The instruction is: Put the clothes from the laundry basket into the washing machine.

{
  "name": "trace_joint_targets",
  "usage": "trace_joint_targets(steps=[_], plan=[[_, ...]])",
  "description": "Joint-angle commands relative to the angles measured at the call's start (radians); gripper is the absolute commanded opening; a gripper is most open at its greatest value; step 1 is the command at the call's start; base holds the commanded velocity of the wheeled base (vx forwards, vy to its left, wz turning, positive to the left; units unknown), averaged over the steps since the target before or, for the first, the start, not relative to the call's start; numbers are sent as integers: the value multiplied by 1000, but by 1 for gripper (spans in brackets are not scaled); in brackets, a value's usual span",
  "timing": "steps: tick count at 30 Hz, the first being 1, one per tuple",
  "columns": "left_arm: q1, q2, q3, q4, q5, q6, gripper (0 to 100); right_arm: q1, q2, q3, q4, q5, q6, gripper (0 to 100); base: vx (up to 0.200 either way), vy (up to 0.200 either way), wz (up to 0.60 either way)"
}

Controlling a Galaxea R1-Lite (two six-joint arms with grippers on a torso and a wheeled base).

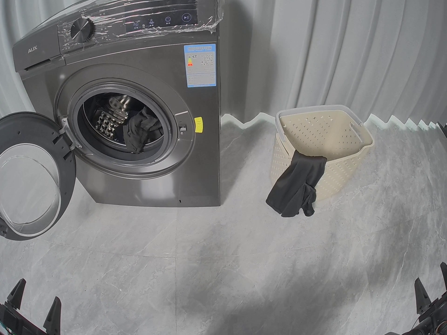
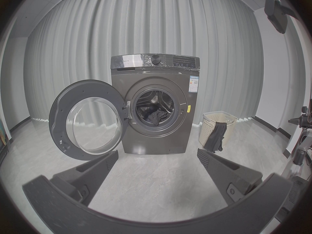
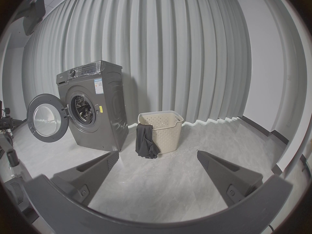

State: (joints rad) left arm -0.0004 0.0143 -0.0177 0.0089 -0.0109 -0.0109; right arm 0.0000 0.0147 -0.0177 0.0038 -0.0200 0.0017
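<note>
Overhead, a dark garment [image 1: 298, 182] hangs over the laundry basket [image 1: 321, 110] rim, ready to grab; a second garment [image 1: 139, 129] lies inside the washing machine [image 1: 195, 164]. Left wrist: left gripper [image 2: 157, 160] spread wide, facing the open door [image 2: 61, 114]. Right wrist: right gripper [image 3: 157, 160] likewise released, facing the laundry basket

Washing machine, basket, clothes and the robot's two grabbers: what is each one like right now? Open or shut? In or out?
washing machine door: swung wide open.
drum garment: inside the machine, slumped at the opening.
laundry basket: upright on the floor beside the machine.
basket garment: draped over the basket's front rim, hanging down outside.
left gripper: open, holding nothing.
right gripper: open, holding nothing.
</note>
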Motion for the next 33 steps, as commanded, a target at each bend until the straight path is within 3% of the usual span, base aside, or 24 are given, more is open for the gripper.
trace_joint_targets(steps=[1,8,17,33], plan=[[-1,-13,15,0,2,-4,100,0,-13,16,-1,0,0,100,200,0,0],[-1,-13,15,0,2,-9,100,-3,-13,16,-1,0,0,100,200,0,0],[-1,-13,15,0,3,-11,100,-3,-13,16,-1,0,1,100,0,0,0],[-1,-13,15,0,5,-12,100,-3,-13,16,-1,0,1,100,0,-200,0]])
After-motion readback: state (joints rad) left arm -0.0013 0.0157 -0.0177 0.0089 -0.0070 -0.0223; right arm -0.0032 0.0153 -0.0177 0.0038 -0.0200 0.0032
